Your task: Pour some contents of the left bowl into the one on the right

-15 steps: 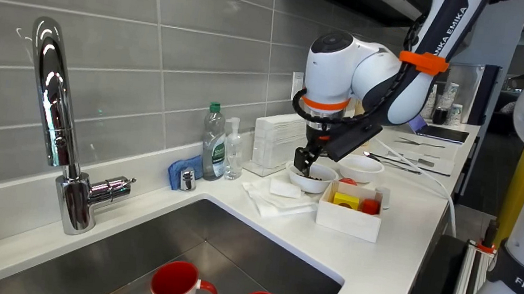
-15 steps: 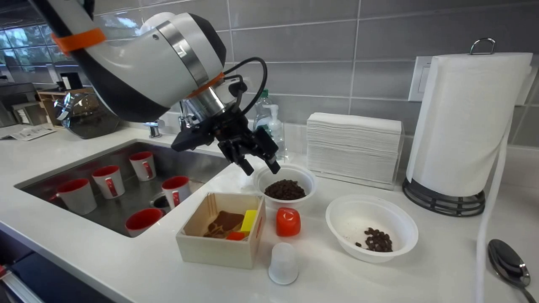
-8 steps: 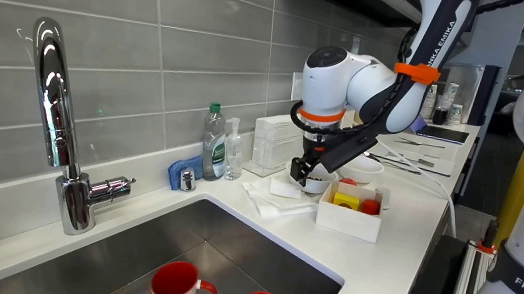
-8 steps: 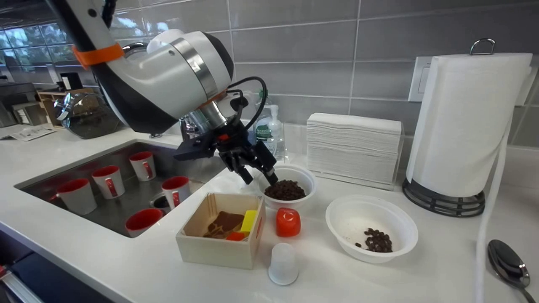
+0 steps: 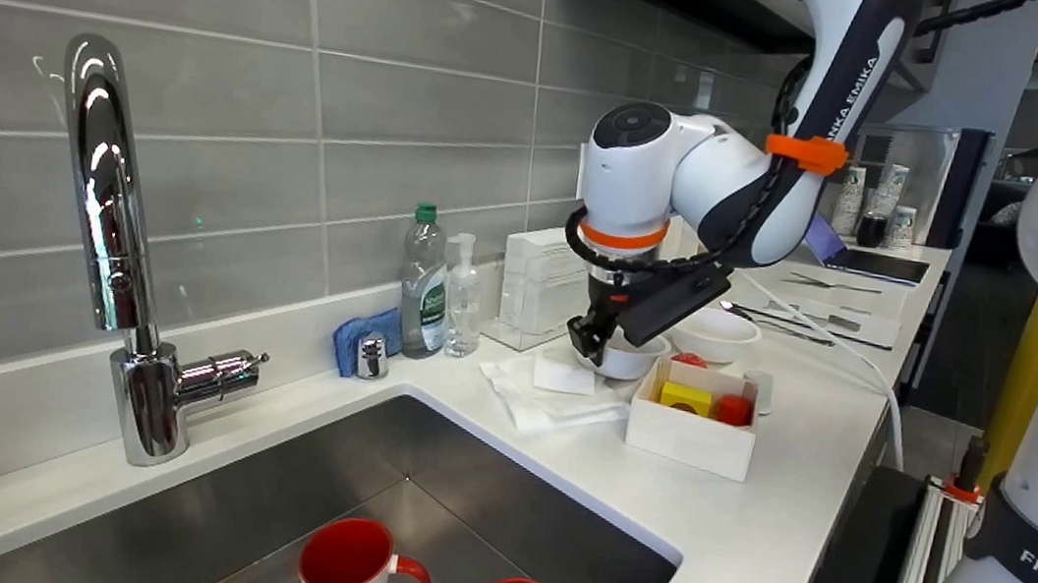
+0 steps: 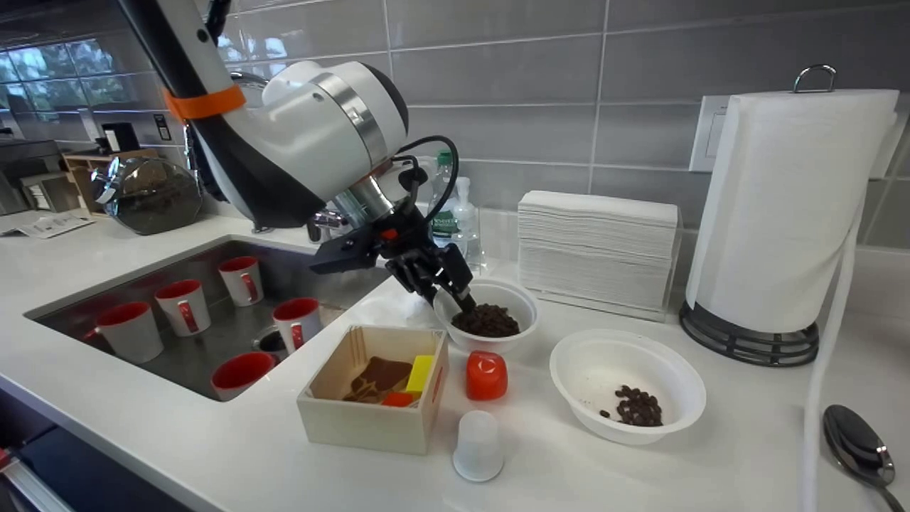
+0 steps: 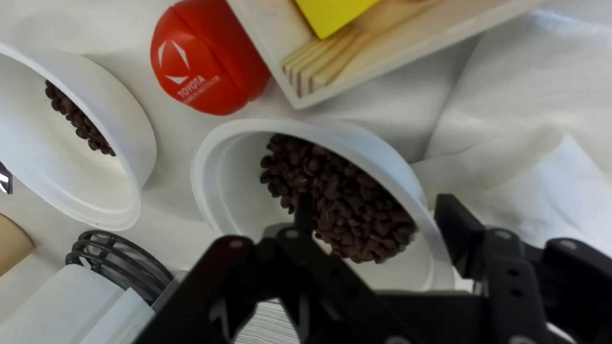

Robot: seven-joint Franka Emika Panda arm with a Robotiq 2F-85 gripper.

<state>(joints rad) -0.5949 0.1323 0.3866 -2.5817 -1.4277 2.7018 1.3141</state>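
Fingertips (image 7: 454, 224) of the black two-fingered gripper (image 7: 377, 212) have sunk lower than a second ago: one now reaches inside the round white left bowl (image 7: 241, 184), over its contents, while the other stands outside the wall. The jaws have drawn nearer together yet grasp nothing, with a clear gap between the inner fingertip and the wall; whether the outer one touches is hard to tell. The left bowl, resting on the smooth white countertop (image 6: 540, 473), has shifted very slightly toward the round white right bowl (image 6: 590, 373), which has not moved.

In an exterior view the gripper blocks part of the left bowl and its contents are hidden. The wrist view cuts off the right bowl at the left edge and the pale wooden box (image 7: 275, 40) at the top; the gripper's body is dark and blurred along the bottom.

Dark brown bean-like pieces (image 7: 344, 205) form a rounded heap in the left bowl and a small cluster in the right. Striped grain marks the box; just beside it lies a faceted red block (image 7: 210, 57) with white lettering. Crumpled white napkins (image 7: 526, 105) spread near the left bowl.
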